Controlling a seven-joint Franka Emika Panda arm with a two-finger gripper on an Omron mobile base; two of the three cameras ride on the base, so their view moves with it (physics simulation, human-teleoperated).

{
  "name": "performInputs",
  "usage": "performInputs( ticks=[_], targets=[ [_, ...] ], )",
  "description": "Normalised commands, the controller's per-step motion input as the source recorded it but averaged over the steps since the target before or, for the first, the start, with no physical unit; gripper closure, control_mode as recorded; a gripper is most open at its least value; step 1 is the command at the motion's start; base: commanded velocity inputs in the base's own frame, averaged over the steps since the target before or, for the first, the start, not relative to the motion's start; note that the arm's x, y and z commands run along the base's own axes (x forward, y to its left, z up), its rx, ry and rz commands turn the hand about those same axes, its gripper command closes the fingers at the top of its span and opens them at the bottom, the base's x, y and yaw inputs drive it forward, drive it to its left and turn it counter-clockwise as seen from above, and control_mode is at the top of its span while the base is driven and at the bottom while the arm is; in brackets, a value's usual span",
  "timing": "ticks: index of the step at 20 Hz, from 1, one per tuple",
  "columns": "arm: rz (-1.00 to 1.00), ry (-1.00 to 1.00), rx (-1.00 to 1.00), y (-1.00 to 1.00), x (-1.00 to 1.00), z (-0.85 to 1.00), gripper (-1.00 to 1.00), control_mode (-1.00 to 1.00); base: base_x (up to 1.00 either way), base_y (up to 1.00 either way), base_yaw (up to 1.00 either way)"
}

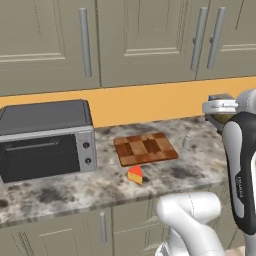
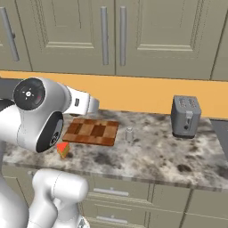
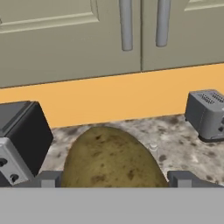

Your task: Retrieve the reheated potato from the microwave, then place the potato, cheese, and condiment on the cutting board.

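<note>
Kitchen counter [image 1: 200, 172], hand [image 3: 113, 181] gripping potato [image 3: 109, 157]

The arm [image 2: 40, 120] is built of glossy white rounded shells with dark grey to black bands at the joints. In the right base view a round black cap with a small red dot and pale specks closes one joint at 10 o'clock, and a black oval panel sits below it. In the left base view a long black link [image 1: 241, 170] with faint grey lettering runs along 3 o'clock. The end effector [image 3: 113, 178] shows two small grey finger tips.
</note>
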Motion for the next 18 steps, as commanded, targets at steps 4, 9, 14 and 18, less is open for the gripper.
performInputs(
  ticks=[4,9,14,18],
  targets=[
    [0.0,0.0,0.0,0.0,0.0,0.0,1.0,1.0,0.46,0.32,0.0],
    [0.0,0.0,0.0,0.0,0.0,0.0,1.0,1.0,0.49,0.31,0.0],
    [0.0,0.0,0.0,0.0,0.0,0.0,1.0,1.0,0.38,0.26,0.0],
    [0.0,0.0,0.0,0.0,0.0,0.0,1.0,1.0,0.0,0.01,0.02]
  ],
)
